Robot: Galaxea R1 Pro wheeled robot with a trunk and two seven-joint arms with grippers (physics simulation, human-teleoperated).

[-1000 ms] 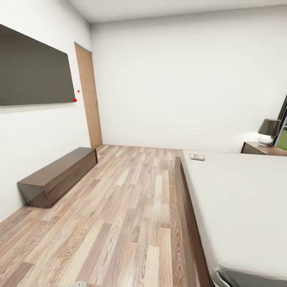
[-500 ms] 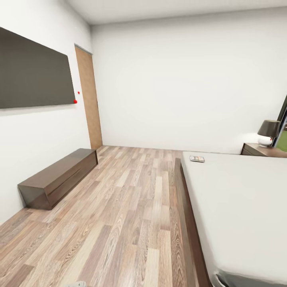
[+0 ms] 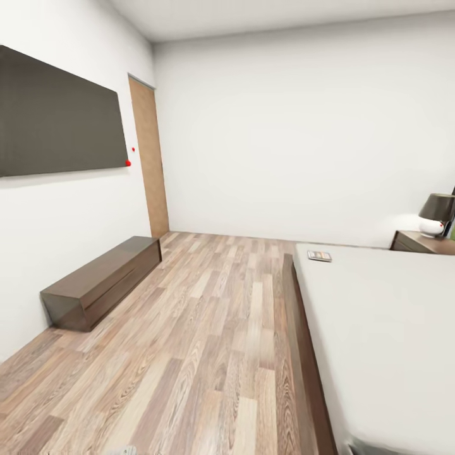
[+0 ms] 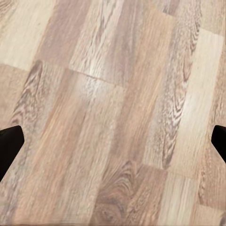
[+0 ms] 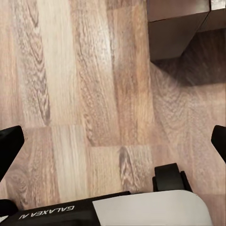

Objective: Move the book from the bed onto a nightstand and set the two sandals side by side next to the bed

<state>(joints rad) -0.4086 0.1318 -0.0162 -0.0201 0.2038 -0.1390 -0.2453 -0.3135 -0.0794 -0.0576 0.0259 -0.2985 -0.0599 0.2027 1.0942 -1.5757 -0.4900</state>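
While the robot is facing along the bed, the book is lying at one o'clock on the far mattress corner, nearer its right arm. Both arms are hanging floorward, left tool and right tool spread wide, gripping nothing.

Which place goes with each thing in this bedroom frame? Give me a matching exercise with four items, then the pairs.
Things:
1. book
2. lamp
3. low long cabinet
4. dark panel

Places:
A. mounted on the left wall
B. on the floor along the left wall
C. on the bed, near its far corner
D. on the nightstand beyond the bed

Pairs: 1-C, 2-D, 3-B, 4-A
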